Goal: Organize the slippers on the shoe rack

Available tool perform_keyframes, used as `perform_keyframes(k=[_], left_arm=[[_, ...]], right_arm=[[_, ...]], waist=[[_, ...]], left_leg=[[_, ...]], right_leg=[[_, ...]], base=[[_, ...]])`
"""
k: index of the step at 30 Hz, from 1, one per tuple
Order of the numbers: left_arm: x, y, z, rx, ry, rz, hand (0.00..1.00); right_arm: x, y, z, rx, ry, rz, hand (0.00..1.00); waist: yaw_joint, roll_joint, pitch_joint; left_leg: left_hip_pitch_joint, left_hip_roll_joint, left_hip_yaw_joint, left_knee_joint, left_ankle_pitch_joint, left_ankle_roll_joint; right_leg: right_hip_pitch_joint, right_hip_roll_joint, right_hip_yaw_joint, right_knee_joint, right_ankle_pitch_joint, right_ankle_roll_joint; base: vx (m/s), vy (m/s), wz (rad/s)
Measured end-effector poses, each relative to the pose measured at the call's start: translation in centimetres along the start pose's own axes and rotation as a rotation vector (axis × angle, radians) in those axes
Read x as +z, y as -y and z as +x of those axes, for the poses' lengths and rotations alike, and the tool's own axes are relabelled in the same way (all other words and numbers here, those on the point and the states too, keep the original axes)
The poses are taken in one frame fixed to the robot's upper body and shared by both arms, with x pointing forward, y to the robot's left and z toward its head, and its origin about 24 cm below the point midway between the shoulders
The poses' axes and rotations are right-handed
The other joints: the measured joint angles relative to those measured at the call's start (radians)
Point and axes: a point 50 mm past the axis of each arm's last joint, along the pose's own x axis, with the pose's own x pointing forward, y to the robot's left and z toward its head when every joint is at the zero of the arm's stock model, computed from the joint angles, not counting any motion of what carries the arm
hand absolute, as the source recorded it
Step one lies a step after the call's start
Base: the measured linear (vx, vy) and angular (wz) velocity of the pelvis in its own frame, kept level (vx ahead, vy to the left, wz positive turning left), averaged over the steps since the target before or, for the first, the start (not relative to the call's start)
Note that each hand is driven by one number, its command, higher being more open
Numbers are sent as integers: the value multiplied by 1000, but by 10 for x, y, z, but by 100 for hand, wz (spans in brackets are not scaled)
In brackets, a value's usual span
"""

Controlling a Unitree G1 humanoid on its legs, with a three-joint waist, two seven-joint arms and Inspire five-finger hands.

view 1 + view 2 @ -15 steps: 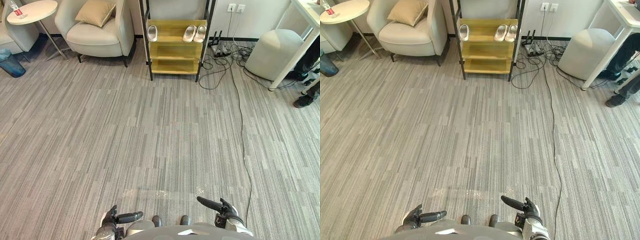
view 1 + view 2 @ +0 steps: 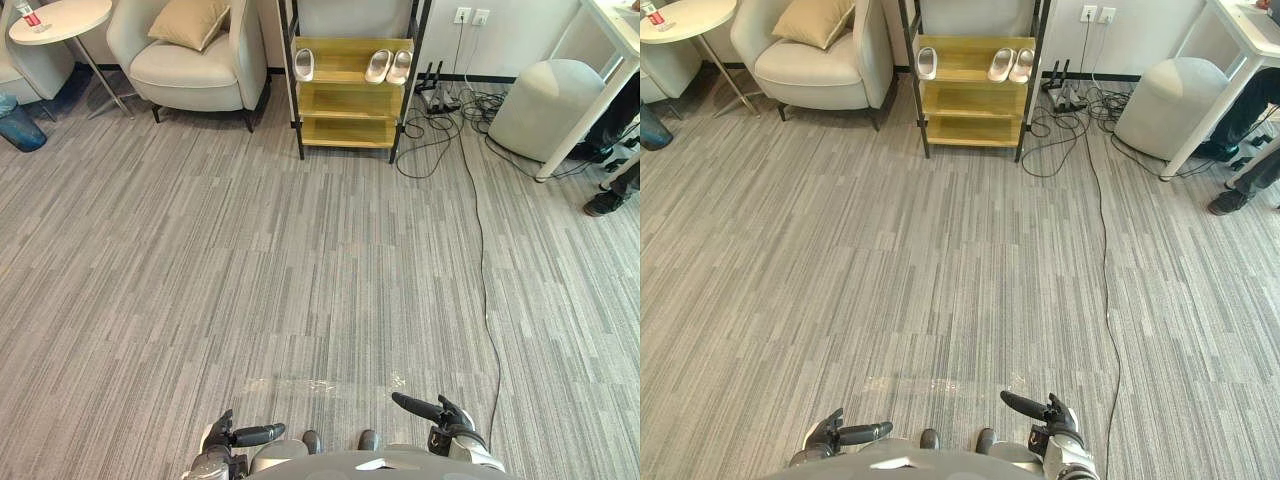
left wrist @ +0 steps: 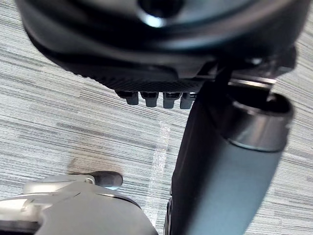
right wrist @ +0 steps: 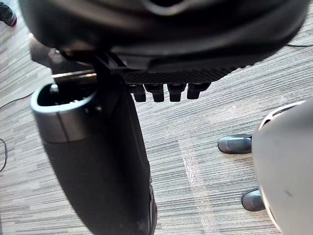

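Fingers: left hand (image 2: 235, 437) and right hand (image 2: 445, 418) hang low in front of the body; fingers loose and uncurled, thumbs standing out, nothing in either grasp.
Slippers: three pale ones on the top shelf of the shoe rack (image 2: 348, 100). Lone slipper (image 2: 305, 65) at the left end; pair (image 2: 380, 67) side by side toward the right end, apart from the lone one.
Rack position: against the far wall, between the armchair (image 2: 190, 60) and a tangle of cables (image 2: 440, 120); well apart from both hands, with open carpet floor (image 2: 250, 250) between.
Step in hand: most likely the approach, since nothing is within reach.
Doing it well: walk straight in, squared to the rack's front. Stop only when the top shelf sits under both hands. Hold a line left of the long floor cable (image 2: 485, 280). Keep hands low and empty until there.
Likely target: the lone slipper, probably to be set beside the pair.
Risk: a foot snagging the cable; an arm brushing the rack's dark frame.
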Motion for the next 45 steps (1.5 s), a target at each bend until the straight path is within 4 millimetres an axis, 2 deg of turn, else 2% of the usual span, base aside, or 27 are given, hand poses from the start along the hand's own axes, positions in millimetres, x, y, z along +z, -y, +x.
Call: perform_keyframes(k=[12,14,16,17,18,19,20,21,22,23,24,25,26,29,31,32,33,34,35,36,37,38,40,41,43,44,45], left_arm=[[0,-1,0,0,1,6,100],[1,-2,0,2,2,9,100],[3,-3,1,0,10,28,100],[4,-3,1,0,10,29,100],[6,-3,1,-7,19,45,100],[9,-2,2,-9,27,52,100],[9,-3,2,-9,28,53,100],[10,-3,2,-12,30,71,100],[11,-2,2,-15,32,80,100],[12,-2,3,-20,37,95,100],[16,-3,4,-22,45,118,100],[17,-3,4,-21,46,122,100],[17,-3,4,-21,46,122,100],[19,-2,4,-22,50,124,100],[19,0,4,-24,49,121,100],[18,0,4,-23,48,121,100],[16,0,4,-24,43,122,100],[17,3,4,-26,44,118,100],[22,8,5,-37,59,98,100],[23,12,4,-44,68,76,100],[23,13,4,-44,70,71,100],[22,13,4,-40,69,63,100],[24,12,4,-34,77,24,100],[27,11,4,-27,88,-14,100],[37,10,4,-24,132,-45,100],[41,10,4,-26,155,-55,100],[52,11,4,-36,192,-56,100]], right_arm=[[-1,0,0,2,-3,-1,100],[-1,-2,0,6,-3,-6,100],[0,-4,0,15,0,-17,100],[0,-4,0,15,0,-17,100],[1,-4,0,16,5,-18,100],[3,-3,0,16,10,-17,100],[3,-3,0,16,10,-16,100],[2,-2,0,15,9,-12,100],[3,-2,0,14,10,0,100],[7,1,0,8,26,28,100],[11,0,0,11,42,30,100],[11,-2,0,17,47,30,100],[11,-2,0,17,47,30,100],[19,-4,1,22,70,31,100],[24,-4,2,24,80,27,100],[24,-5,2,25,81,27,100],[24,-5,2,24,79,27,100],[27,-3,3,20,88,23,100],[35,-5,3,23,106,21,100],[37,-3,4,18,111,18,100],[37,-1,4,16,107,15,100],[33,-1,4,15,93,4,100],[27,1,3,12,80,-9,100],[27,0,3,12,77,-11,100],[26,-3,3,16,77,-7,100],[27,-5,3,17,78,-5,100],[28,-6,3,18,80,2,100]], waist=[[5,-7,1],[6,-13,0],[9,-22,0],[9,-22,0],[15,-21,0],[21,-21,1],[21,-21,1],[21,-19,5],[20,-18,6],[16,-18,12],[9,-20,19],[7,-23,20],[7,-23,20],[-8,-18,24],[-16,-5,33],[-18,-5,35],[-25,-1,32],[-22,15,36],[-18,35,43],[-17,48,45],[-16,54,45],[-13,61,45],[5,71,53],[15,70,58],[31,58,66],[37,55,70],[55,43,81]], left_leg=[[1,0,52,-8,-1,1],[-3,0,66,-8,-5,9],[-35,3,89,31,-29,47],[-36,3,89,34,-31,48],[-77,18,110,96,-68,55],[-107,30,128,156,-104,59],[-111,33,131,170,-111,59],[-109,38,137,206,-139,66],[-107,38,138,215,-146,69],[-84,37,140,221,-162,81],[-61,31,131,222,-177,84],[-30,32,116,213,-189,82],[-29,33,115,212,-190,82],[10,54,63,177,-210,68],[35,81,37,156,-218,36],[49,87,23,144,-227,17],[80,106,-3,134,-244,-13],[89,129,-12,138,-245,-20],[70,147,-19,182,-226,-52],[16,161,-37,313,-200,-77],[-22,169,-43,421,-180,-87],[-96,187,-44,610,-133,-82],[-231,251,-11,959,-141,-63],[-290,279,17,1054,-159,-49],[-383,287,39,1093,-175,-27],[-438,282,46,1064,-194,-32],[-505,240,52,921,-218,-35]], right_leg=[[-11,3,50,-20,24,-4],[-21,4,60,-20,24,-4],[-43,5,82,-18,27,-8],[-44,5,82,-17,27,-8],[-87,6,92,39,6,-7],[-156,2,93,168,-55,2],[-173,-1,89,206,-69,8],[-236,-20,54,369,-115,29],[-263,-30,39,440,-125,40],[-339,-62,-5,621,-138,43],[-384,-98,-41,740,-167,43],[-397,-118,-74,743,-191,29],[-398,-118,-75,742,-191,28],[-444,-122,-121,558,-185,17],[-465,-90,-118,402,-117,19],[-464,-80,-111,341,-62,12],[-448,-72,-105,334,78,-61],[-444,-60,-124,359,54,-84],[-440,-51,-139,376,16,-99],[-401,-42,-154,349,-14,-104],[-356,-32,-161,308,-17,-108],[-286,-17,-165,243,-18,-107],[-160,17,-162,147,-28,-106],[-111,26,-157,122,-39,-102],[-51,23,-149,98,-62,-92],[-26,19,-147,92,-71,-89],[2,-8,-135,91,-88,-64]], base=[[-26,2,-12],[-35,-1,-21],[-26,7,-27],[-22,9,-32],[-6,11,-42],[-1,16,-45],[24,33,-34],[31,44,-14],[38,80,-16],[102,109,-1],[167,97,14],[188,50,21],[151,-7,34],[213,-71,46],[432,-172,46],[510,-219,58],[569,-259,56],[585,-266,57],[691,-326,39],[563,-268,38],[668,-320,31],[541,-244,20],[539,-209,4],[338,-94,-5],[384,-36,-6],[525,76,-23],[455,167,-28]])
